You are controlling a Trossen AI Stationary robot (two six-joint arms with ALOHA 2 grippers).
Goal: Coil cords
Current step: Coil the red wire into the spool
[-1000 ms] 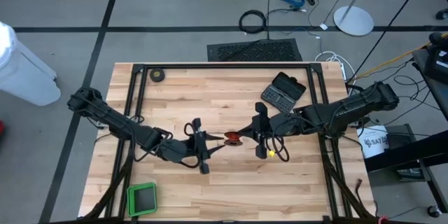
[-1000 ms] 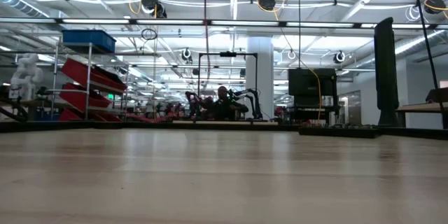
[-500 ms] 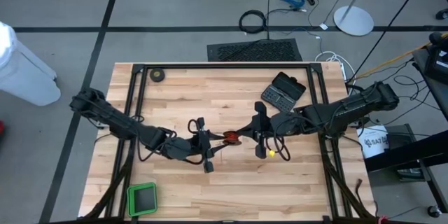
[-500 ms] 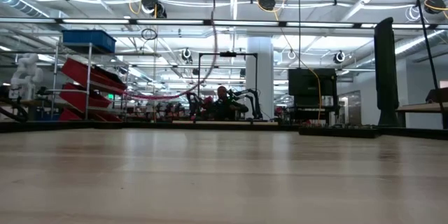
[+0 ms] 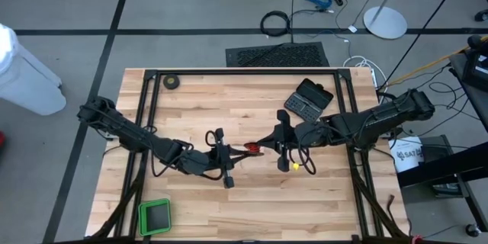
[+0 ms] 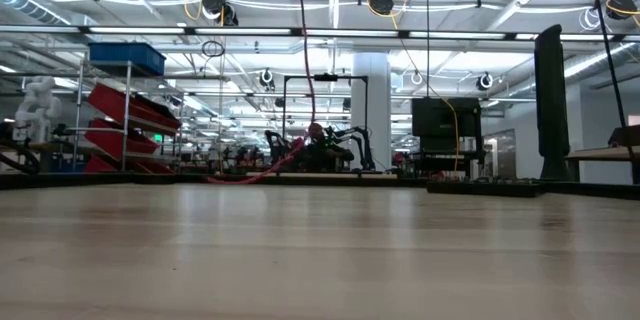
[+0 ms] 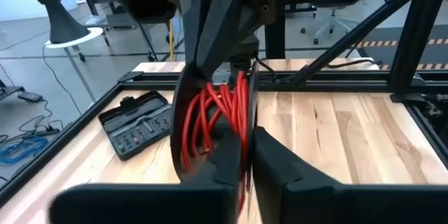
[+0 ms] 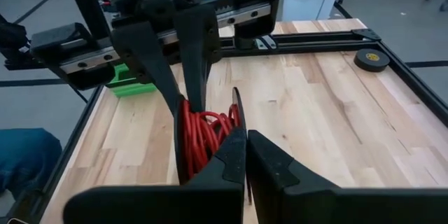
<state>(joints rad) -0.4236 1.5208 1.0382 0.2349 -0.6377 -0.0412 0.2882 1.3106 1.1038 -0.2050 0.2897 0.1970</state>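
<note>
Since a second ago the left gripper (image 5: 226,155) has slid toward the reel (image 5: 252,150) and drawn its fingers in; they now pinch one of the reel's black flanges. Seen from the low camera, a loose strand of wire (image 6: 304,50) that hung nearly straight before now drops from the top edge and trails off low to the left.

Both arms meet over the middle of the table (image 5: 252,103), the reel held in the air between them. The right gripper (image 5: 284,149) has its fingers pressed together on the reel's rim; in the right wrist view its two fingers (image 8: 227,155) sit closed around the black disc edge, with the red coil (image 8: 203,136) just behind them and the left gripper's fingers coming down onto the other flange from the far side. The left wrist view shows the same grip from the other side: the left fingers (image 7: 276,161) close on the reel's right-hand flange, one on either side of it.

A black case (image 5: 308,99) lies open near the right arm. A tape roll (image 5: 172,81) sits at the far left corner, and a green box (image 5: 155,216) at the near left edge.
</note>
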